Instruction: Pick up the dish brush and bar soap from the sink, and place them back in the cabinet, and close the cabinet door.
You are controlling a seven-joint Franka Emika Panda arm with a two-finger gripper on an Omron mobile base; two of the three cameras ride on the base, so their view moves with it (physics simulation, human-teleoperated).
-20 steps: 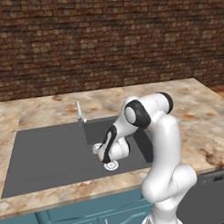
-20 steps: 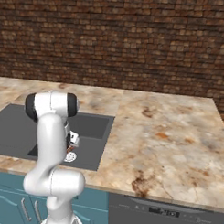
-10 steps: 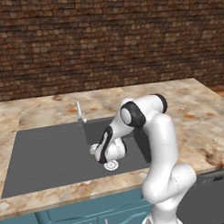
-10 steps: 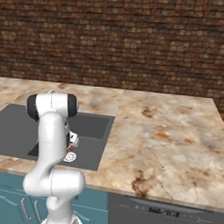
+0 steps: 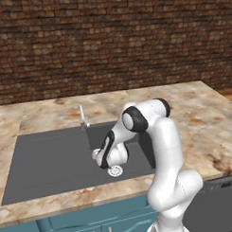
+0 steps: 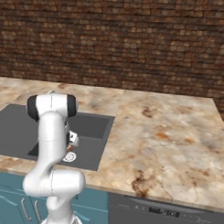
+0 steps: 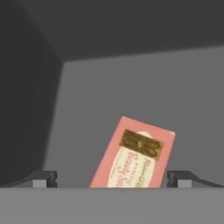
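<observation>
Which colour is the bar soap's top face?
Pink with a pale oval label, seen best in hand view: bar soap.

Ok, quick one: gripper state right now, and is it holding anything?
Gripper: open, holding nothing; fingertips stand on either side of the bar soap lying on the sink floor.

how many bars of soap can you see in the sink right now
1. The bar soap lies flat on the sink floor in the hand view, between the open end effector fingertips. More could be hidden behind the arm in the base views.
</observation>
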